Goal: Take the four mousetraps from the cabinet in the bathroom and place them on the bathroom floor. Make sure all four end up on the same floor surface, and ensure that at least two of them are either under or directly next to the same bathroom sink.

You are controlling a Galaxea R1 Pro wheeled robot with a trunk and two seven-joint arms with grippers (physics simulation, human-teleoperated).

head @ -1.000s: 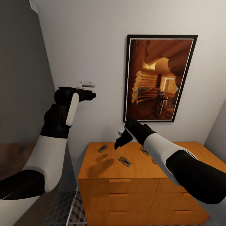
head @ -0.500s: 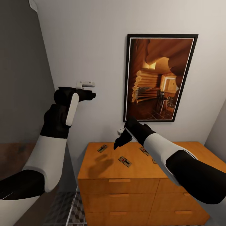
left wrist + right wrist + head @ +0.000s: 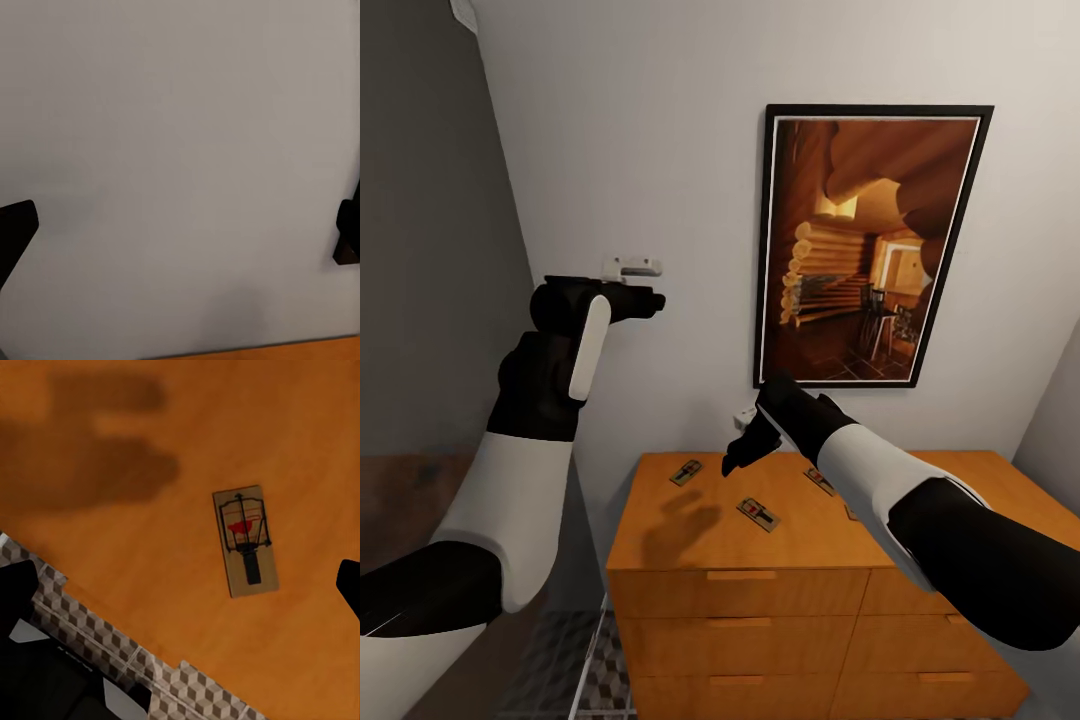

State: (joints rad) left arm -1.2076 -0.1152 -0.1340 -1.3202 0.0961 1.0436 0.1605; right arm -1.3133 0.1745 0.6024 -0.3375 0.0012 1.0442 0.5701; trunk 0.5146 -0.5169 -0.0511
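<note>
Nothing among the objects has shifted since a second ago. Left gripper (image 3: 650, 301) hangs open and empty near the wall. Mousetraps (image 3: 686, 473) (image 3: 758, 514) lie on the cabinet (image 3: 660, 540) top, beneath the open, empty right gripper (image 3: 738, 455).

Bg: plain white wall (image 3: 660, 150) ahead, darker grey wall (image 3: 430, 250) at left, another grey wall edge at far right. Framed pic (image 3: 870, 245) w/ black frame hangs on the white wall, log-cabin interior in warm orange tones. Small white wall fitting (image 3: 632, 266) left of the pic. Floor (image 3: 560, 660) at bottom left: tiles w/ small cube pattern, brown/beige/white. Lighting even, soft shadows.
</note>
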